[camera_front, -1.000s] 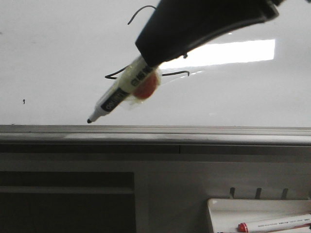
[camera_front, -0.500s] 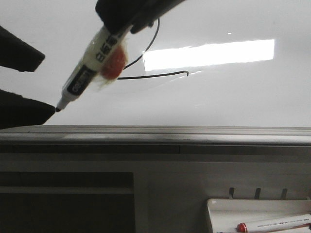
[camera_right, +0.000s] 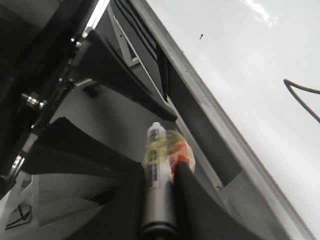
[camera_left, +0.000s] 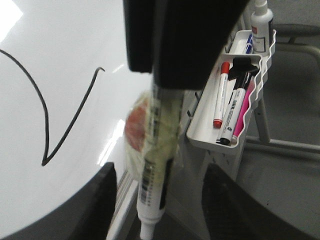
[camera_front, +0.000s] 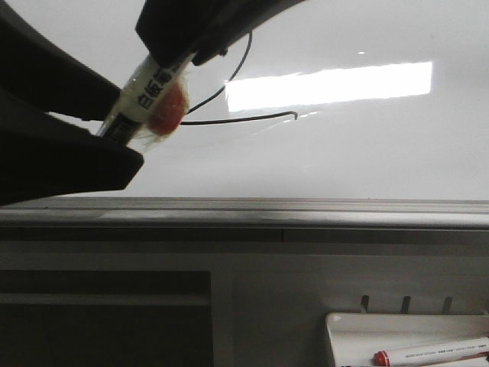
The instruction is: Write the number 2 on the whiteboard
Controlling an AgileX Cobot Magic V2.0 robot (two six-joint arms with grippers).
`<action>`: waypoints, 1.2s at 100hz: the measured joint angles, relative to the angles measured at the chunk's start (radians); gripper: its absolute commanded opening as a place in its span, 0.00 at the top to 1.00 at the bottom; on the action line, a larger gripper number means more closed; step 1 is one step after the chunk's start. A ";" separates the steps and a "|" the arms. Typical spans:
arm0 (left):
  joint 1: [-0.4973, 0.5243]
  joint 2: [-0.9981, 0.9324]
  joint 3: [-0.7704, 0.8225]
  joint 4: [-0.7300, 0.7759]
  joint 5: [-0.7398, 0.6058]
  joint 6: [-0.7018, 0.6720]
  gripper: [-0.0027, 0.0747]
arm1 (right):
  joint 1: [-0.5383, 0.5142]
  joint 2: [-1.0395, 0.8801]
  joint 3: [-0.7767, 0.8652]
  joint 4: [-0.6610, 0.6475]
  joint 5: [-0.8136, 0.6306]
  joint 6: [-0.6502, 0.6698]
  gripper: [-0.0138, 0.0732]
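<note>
Glossy and bright, the whiteboard (camera_front: pixel 367 145) fills the background above its grey rail; left of the number 2 (camera_front: pixel 229 99), the left gripper (camera_front: pixel 92 134) looms as two dark fingers spread apart, hiding the marker's (camera_front: pixel 145 95) tip between them without closing on it; the right gripper (camera_right: pixel 160 172) comes down from above, pinching the marker barrel; it covers the digit's upper curve, leaving only part of the curve and the flat base stroke on show; the left wrist view alone reveals the white tray (camera_left: pixel 205 125) with red, black and pink markers inside; the front view cuts that tray off.
</note>
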 measured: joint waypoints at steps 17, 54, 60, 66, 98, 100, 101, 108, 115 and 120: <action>0.044 0.056 -0.016 -0.032 -0.028 -0.002 0.52 | 0.000 0.000 0.000 0.007 0.002 0.000 0.90; 0.049 0.101 -0.016 -0.056 -0.058 -0.002 0.52 | 0.000 0.000 0.000 0.007 0.002 -0.002 0.90; 0.049 0.101 -0.019 -0.058 -0.058 -0.002 0.52 | 0.000 0.000 0.000 0.003 0.006 -0.002 0.90; 0.049 0.101 -0.025 -0.058 -0.058 -0.002 0.52 | 0.000 0.000 0.000 0.000 0.015 -0.002 0.90; 0.049 0.101 -0.035 -0.058 -0.059 -0.002 0.52 | 0.000 0.000 0.000 -0.032 0.022 0.009 0.90; 0.049 0.101 -0.035 -0.058 -0.059 -0.002 0.52 | 0.000 0.000 0.000 -0.038 0.022 0.012 0.90; 0.049 0.101 -0.035 -0.058 -0.059 -0.002 0.52 | 0.000 0.000 0.000 -0.040 0.022 0.012 0.90; 0.049 0.101 -0.035 -0.058 -0.059 -0.002 0.52 | 0.000 0.000 0.000 -0.046 0.026 0.018 0.90; 0.049 0.101 -0.035 -0.058 -0.059 -0.002 0.57 | 0.000 0.000 0.000 -0.050 0.026 0.022 0.90; 0.049 0.101 -0.035 -0.058 -0.059 -0.002 0.66 | 0.000 0.000 0.000 -0.050 0.026 0.022 0.90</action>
